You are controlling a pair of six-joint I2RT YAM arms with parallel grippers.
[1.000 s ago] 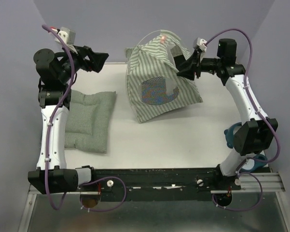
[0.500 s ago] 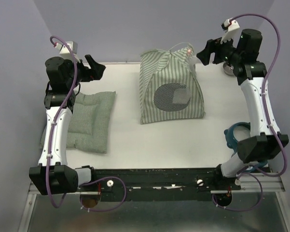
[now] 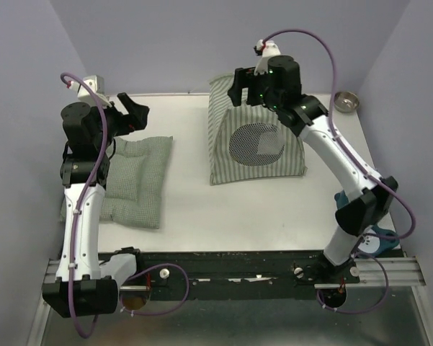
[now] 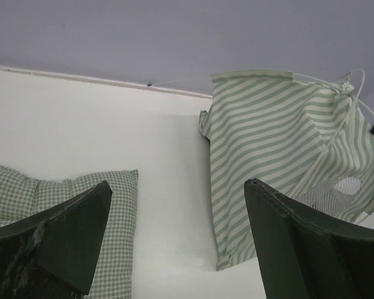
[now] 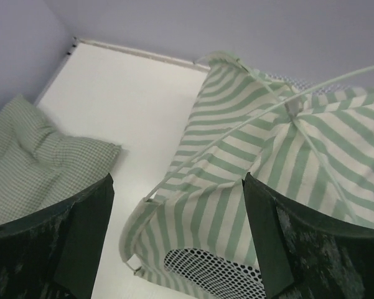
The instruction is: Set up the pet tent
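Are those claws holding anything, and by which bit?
Nothing is held. The left gripper and the right gripper are both open and empty; the pet tent stands ungripped.

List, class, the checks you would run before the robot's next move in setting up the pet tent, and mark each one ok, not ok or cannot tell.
1. Green-and-white striped fabric tent stands upright on the white table: ok.
2. Right pincer is open and holds nothing, above the tent: ok.
3. Left pincer is open, empty and apart from the tent: ok.
4. Thin whitish poles are fully seated at the tent's corners: cannot tell.
5. Green checked quilted cushion is inside the tent: not ok; it lies flat on the table, left of the tent.
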